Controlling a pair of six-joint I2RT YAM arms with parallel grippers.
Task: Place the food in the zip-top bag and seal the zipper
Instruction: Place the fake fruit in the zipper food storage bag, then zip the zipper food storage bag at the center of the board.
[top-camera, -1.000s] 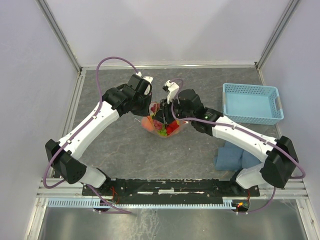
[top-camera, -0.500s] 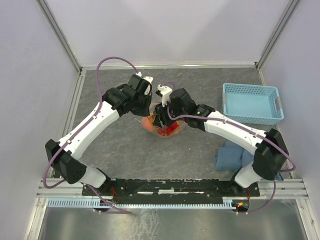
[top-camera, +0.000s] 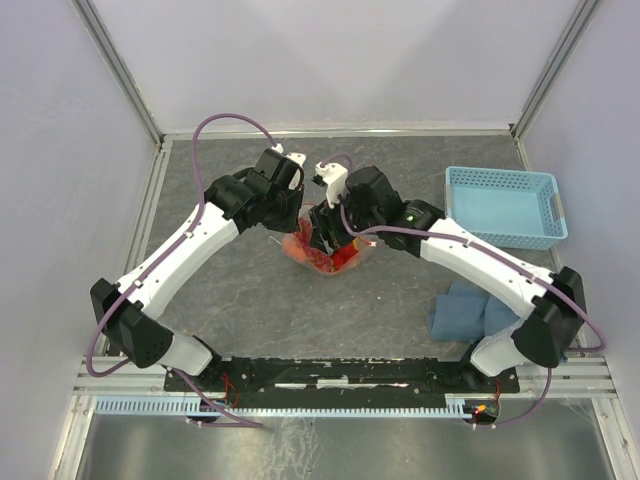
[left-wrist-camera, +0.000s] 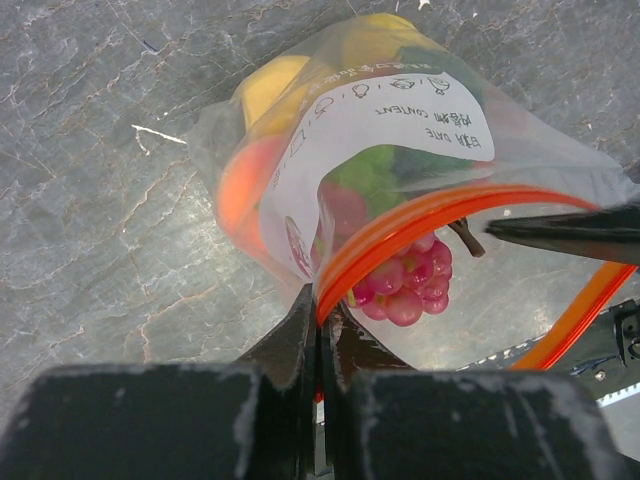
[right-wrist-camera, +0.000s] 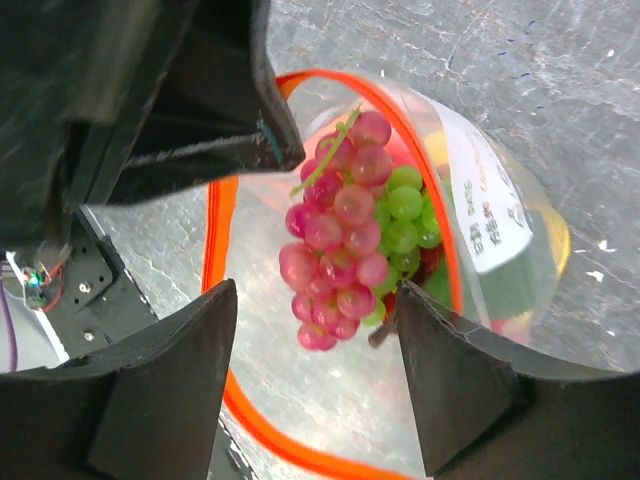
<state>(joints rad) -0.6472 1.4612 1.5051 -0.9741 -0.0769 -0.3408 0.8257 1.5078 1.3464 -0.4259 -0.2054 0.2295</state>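
Pinching the zipper (left-wrist-camera: 420, 215) tight, my left gripper (left-wrist-camera: 322, 310) has its fingers together on the strip, with the bag (left-wrist-camera: 540, 170) just beyond them. My right gripper (right-wrist-camera: 312, 290) has its fingers spread, and the grapes (right-wrist-camera: 345, 230) lie between them inside the gaping mouth. The left wrist shows the peach (left-wrist-camera: 240, 185) deeper in. Overhead, both wrists mostly hide the bag, and the basket (top-camera: 500, 205) sits well right.

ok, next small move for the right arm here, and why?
Probably lift the right gripper clear of the zip-top bag's mouth. Its fingers are open and empty, and the grapes lie inside the zipper, with other fruit deeper in. The left gripper is shut on the zipper's near end, so the right one looks free to go pinch the strip shut.
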